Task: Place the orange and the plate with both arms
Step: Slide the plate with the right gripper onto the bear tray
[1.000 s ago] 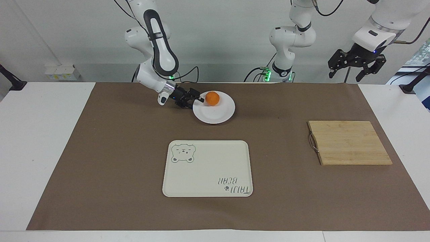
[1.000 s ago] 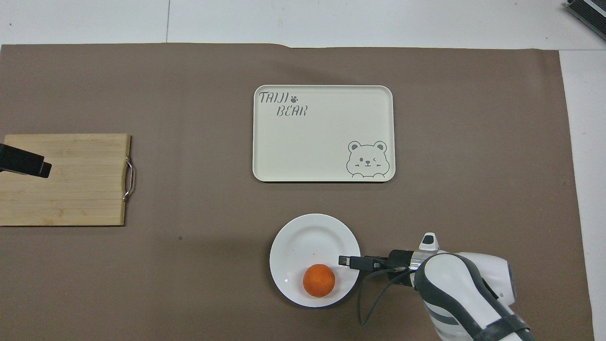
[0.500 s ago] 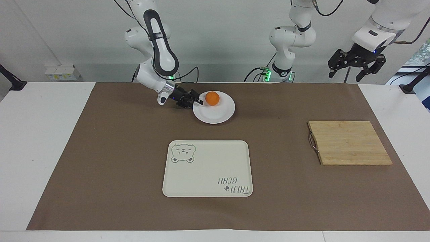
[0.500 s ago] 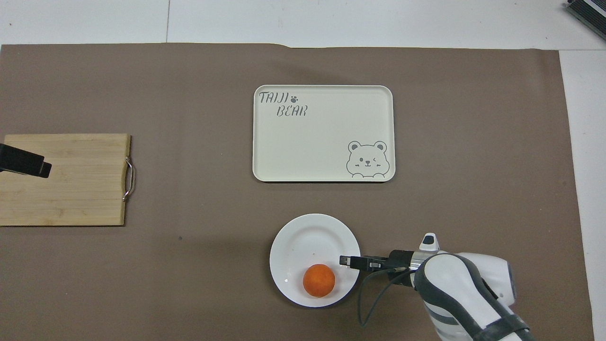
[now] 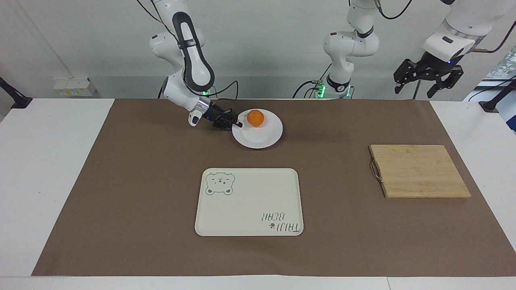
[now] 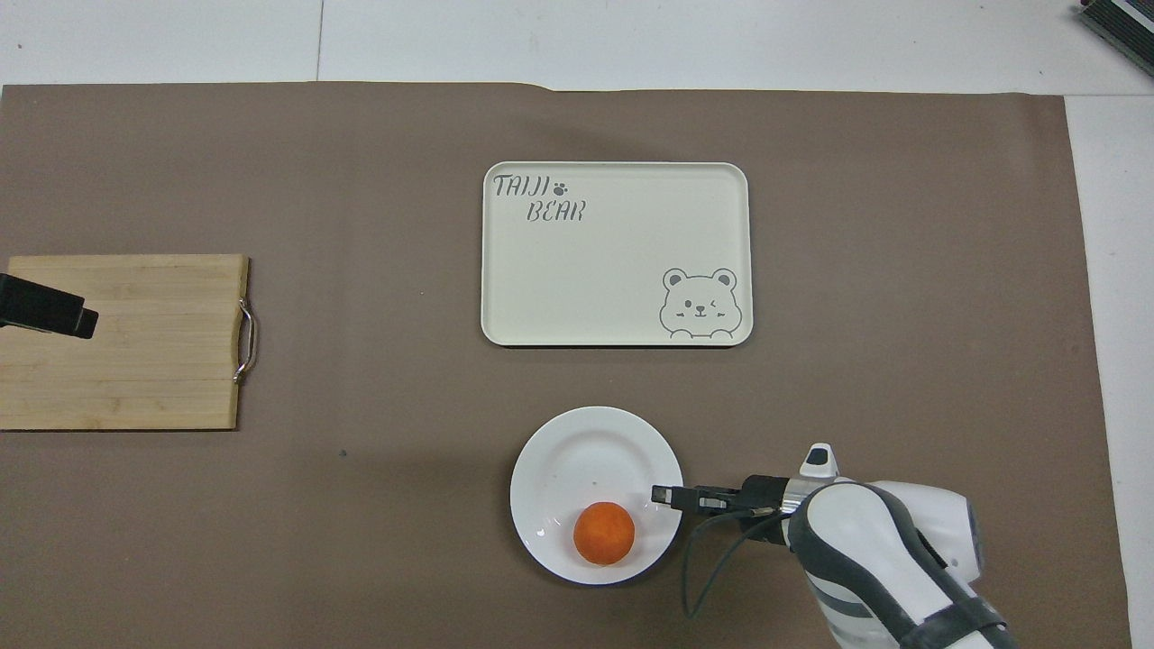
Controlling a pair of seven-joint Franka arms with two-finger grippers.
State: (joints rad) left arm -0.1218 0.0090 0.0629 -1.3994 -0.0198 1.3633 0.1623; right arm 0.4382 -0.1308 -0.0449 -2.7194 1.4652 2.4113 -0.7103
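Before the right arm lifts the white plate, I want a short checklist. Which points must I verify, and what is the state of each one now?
1. Orange lies on the plate, on the part nearer to the robots: ok.
2. Right tool is at the plate's rim, on the side toward the right arm's end of the table: ok.
3. Right tool firmly clamped on the rim: cannot tell.
4. Cream bear tray has nothing on it and lies farther from the robots than the plate: ok.
5. Left tool waits raised over the wooden cutting board end, open: ok.
6. Orange safe from rolling if the plate tilts: cannot tell.
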